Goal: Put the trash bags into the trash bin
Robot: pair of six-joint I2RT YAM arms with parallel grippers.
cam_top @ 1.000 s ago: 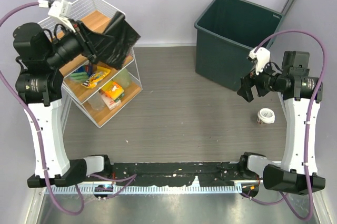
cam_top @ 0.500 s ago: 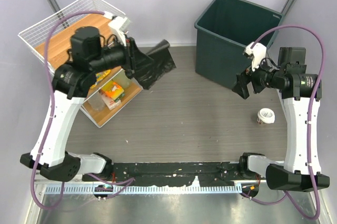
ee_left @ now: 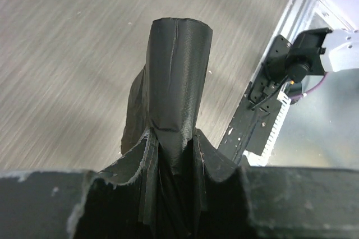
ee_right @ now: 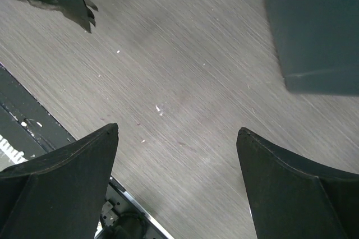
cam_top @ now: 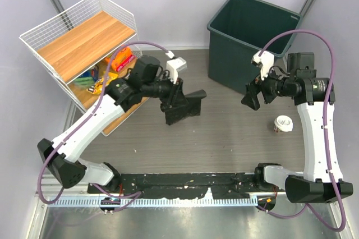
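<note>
1. The grey wood-grain surface [cam_top: 224, 138] carries the rack, the bin and the cup.
2. The white wire shelf rack [cam_top: 84, 40] stands at the far left. Colourful snack packets [cam_top: 120, 58] lie on its lower shelves.
3. The trash bin [cam_top: 230, 65] stands upright at the far right, open at the top.
4. The trash bags [cam_top: 185, 104], a folded black glossy bundle, are over the middle of the surface, between the rack and the bin and well apart from the bin.
5. The left hand [cam_top: 175, 94] is clamped on one end of the bundle; the rest projects beyond the fingers.
6. The right hand [cam_top: 251, 97] hovers just in front of the bin, spread wide and holding nothing.
7. A small white cup [cam_top: 283, 123] stands on the surface near the right arm.
</note>
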